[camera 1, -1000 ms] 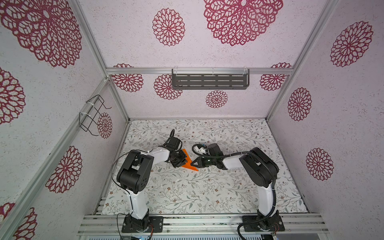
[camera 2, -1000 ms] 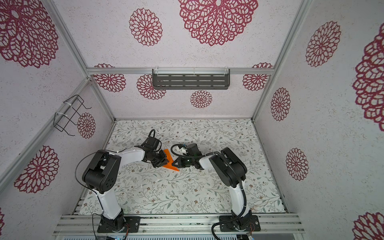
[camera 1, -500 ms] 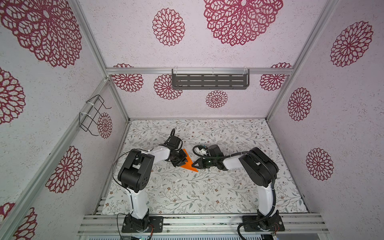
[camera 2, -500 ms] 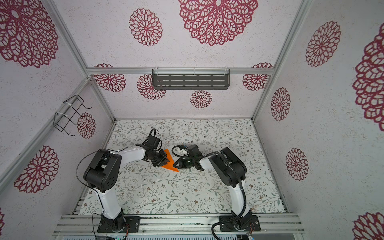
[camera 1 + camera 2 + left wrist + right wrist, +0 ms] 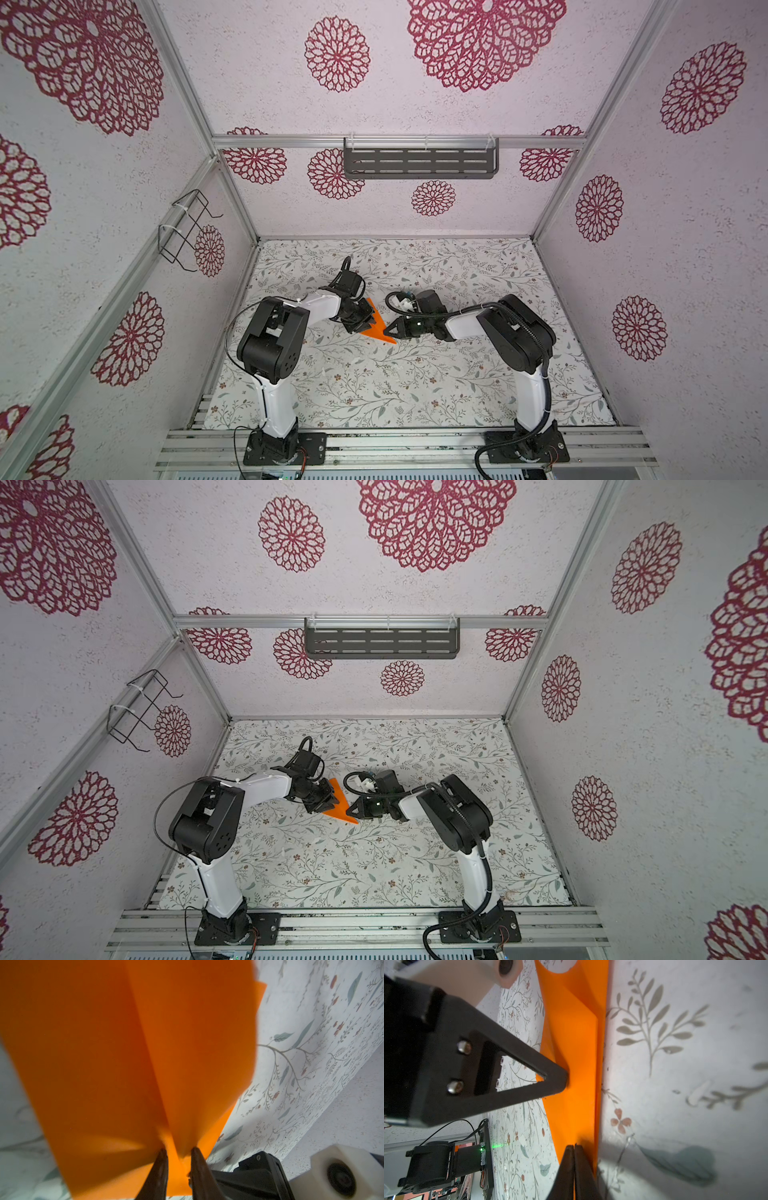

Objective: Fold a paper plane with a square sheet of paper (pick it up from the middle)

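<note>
The orange square sheet of paper (image 5: 377, 329) (image 5: 340, 806) lies mid-table, folded into a narrow pointed paper plane shape. It shows in both top views. My left gripper (image 5: 360, 323) (image 5: 322, 802) is at its left edge. In the left wrist view the jaws (image 5: 178, 1150) stand a little apart, astride a raised fold of the paper (image 5: 124, 1043). My right gripper (image 5: 388, 331) (image 5: 351, 811) comes from the right, shut (image 5: 574, 1146), with its tips down on the paper (image 5: 571, 1043) near the long edge. The left gripper's finger (image 5: 554, 1082) touches the paper's other side.
A floral tablecloth (image 5: 415, 395) covers the table. A grey slotted shelf (image 5: 419, 162) hangs on the back wall and a black wire rack (image 5: 187, 228) on the left wall. The right arm's black body (image 5: 259, 1174) is close beside my left gripper.
Both grippers stay at the paper. The right gripper's tip has shifted slightly towards the near side along it, and the left wrist has turned a little.
</note>
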